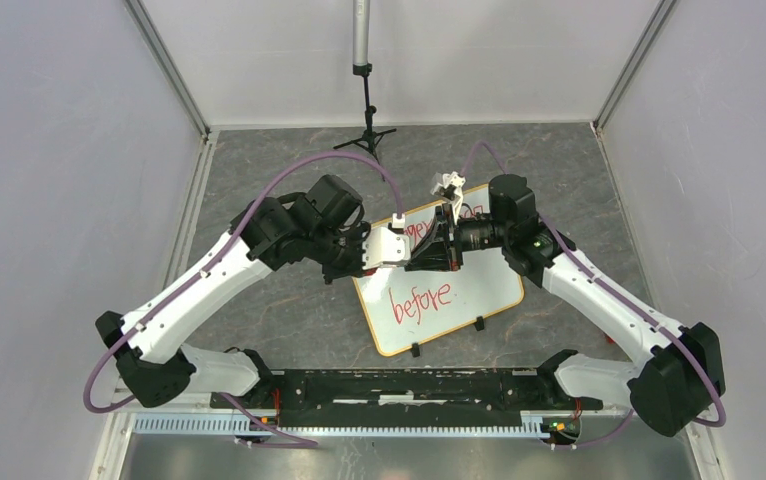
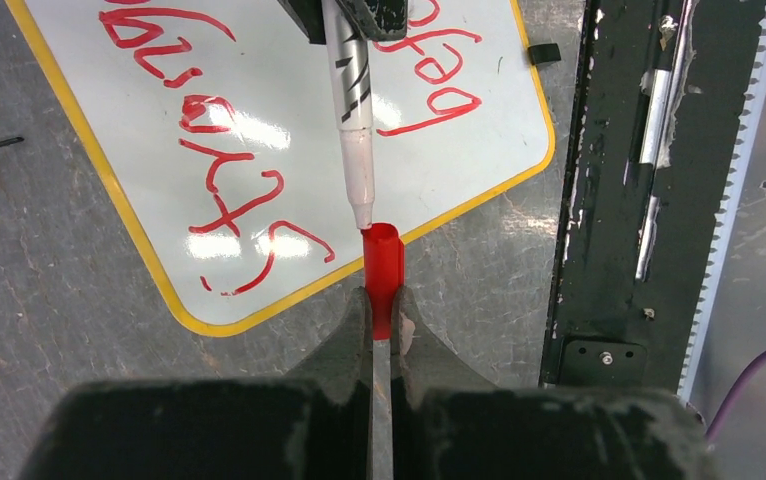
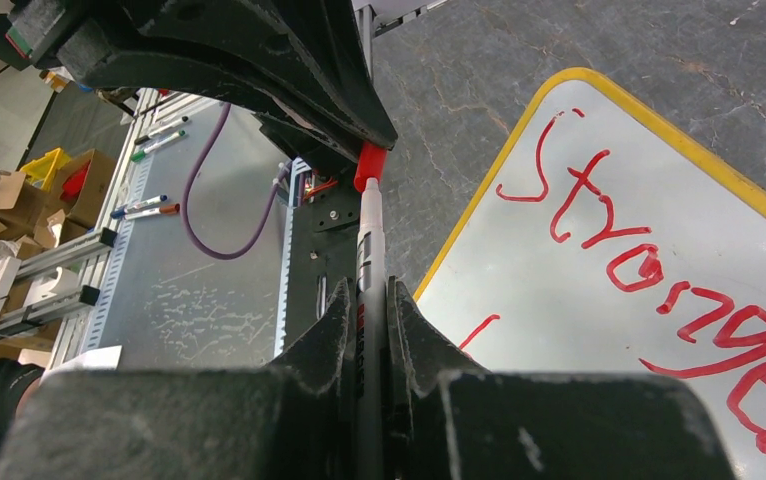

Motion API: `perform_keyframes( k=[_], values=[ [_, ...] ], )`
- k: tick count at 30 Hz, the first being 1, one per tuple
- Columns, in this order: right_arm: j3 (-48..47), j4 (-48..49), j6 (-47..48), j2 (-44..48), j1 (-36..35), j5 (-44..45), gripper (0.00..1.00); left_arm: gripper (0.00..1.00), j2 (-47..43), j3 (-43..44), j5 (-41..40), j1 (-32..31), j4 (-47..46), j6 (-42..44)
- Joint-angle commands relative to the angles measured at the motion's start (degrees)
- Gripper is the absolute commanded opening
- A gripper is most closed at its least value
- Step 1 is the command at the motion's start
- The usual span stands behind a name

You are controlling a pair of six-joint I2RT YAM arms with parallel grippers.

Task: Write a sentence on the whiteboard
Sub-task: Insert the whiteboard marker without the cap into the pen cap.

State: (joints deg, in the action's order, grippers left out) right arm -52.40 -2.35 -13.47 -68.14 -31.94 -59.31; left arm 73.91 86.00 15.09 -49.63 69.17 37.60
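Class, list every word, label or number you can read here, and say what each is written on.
"before": lower row, red, on the whiteboard.
"Stronge", cut off at the picture's edge: upper row of the sentence.
Black print on the marker barrel: too blurred to read.

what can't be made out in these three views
- Top view: the upper row of the sentence is mostly hidden under the left gripper and right gripper; only "before" reads.
- Right wrist view: the first word's ending is cut by the frame edge.
- Left wrist view: whether the marker tip is inside the red cap is unclear.
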Motion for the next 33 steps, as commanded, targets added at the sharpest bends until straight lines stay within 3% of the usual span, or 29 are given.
perform_keyframes(
  k=[1,20,28,33],
  values=[
    [-2.8,0.6,0.8,-0.5,-0.8,0.2,0.00,0.03,0.7,3.0,0.1,-0.6,0.3,1.8],
    [-2.6,-1.2,3.3,0.0,-2.5,1.9,0.00,0.02,2.2,5.6,-1.1,-0.6,-2.4,-4.1],
    [-3.1,-1.0,3.0,-0.7,-2.9,3.3,0.00,0.02,2.8,7.4,2.2,-1.1,-2.0,-2.2],
    [-3.6,-1.6,3.1,-2.3,-4.3,4.2,0.00,0.02,4.7,9.5,-0.6,-3.4,-4.6,-3.0]
  ],
)
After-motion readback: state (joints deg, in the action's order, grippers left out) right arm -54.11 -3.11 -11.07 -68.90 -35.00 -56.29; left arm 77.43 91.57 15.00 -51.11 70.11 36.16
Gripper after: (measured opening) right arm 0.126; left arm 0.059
